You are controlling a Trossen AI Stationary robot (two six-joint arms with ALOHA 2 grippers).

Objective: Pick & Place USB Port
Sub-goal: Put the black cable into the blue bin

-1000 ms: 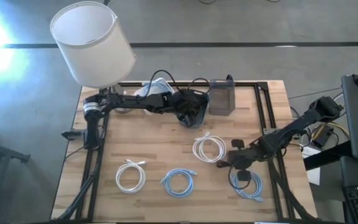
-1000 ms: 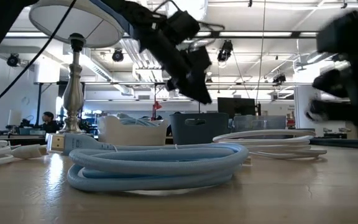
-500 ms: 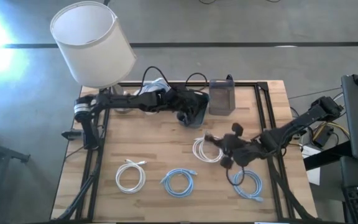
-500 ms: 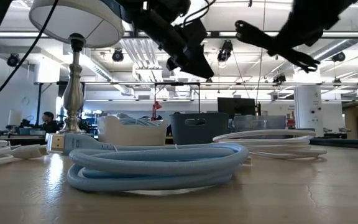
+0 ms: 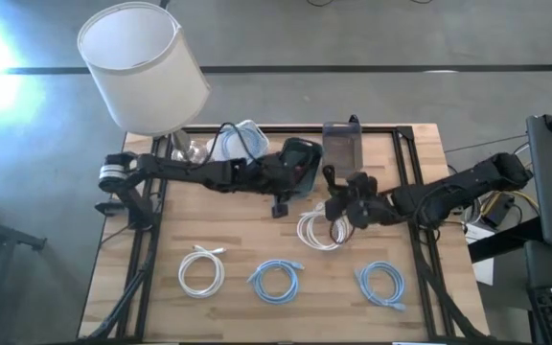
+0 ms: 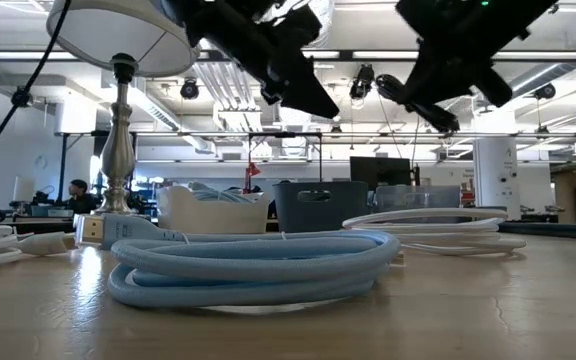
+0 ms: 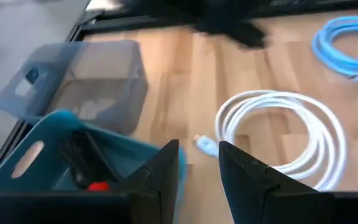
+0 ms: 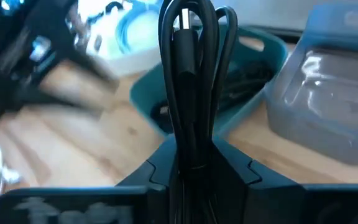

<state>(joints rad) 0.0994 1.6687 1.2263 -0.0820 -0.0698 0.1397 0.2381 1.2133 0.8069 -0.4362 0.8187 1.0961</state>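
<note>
My right gripper (image 5: 335, 198) is shut on a coiled black cable (image 8: 188, 56) and hangs above the table's middle, just near of the bins. Ahead of it stand a teal bin (image 8: 244, 81) with dark items inside and a translucent grey bin (image 8: 331, 93). My left gripper (image 5: 280, 203) hovers open with nothing between its fingers (image 7: 166, 171), beside the teal bin (image 7: 67, 168). A white cable coil (image 7: 284, 134) lies flat on the wood beyond it. My right gripper pinches the bundled strands of the black cable coil (image 8: 190, 140) between its two fingers. The loops (image 8: 188, 22) stick out past the fingertips. The fingers slant downward toward the bins. The coil is lifted clear of the table.
A white tub (image 5: 242, 137) of cables and a lamp (image 5: 142, 62) stand at the far left. A white coil (image 5: 201, 271) and two blue coils (image 5: 276, 281) (image 5: 381, 285) lie along the near side. A black frame (image 5: 405, 172) edges the table.
My right gripper has lifted the black cable off the blue coil at the near right, carried it up and toward the far bins, and rolled its wrist. My left gripper has risen and drawn back from the teal bin toward the near edge.
</note>
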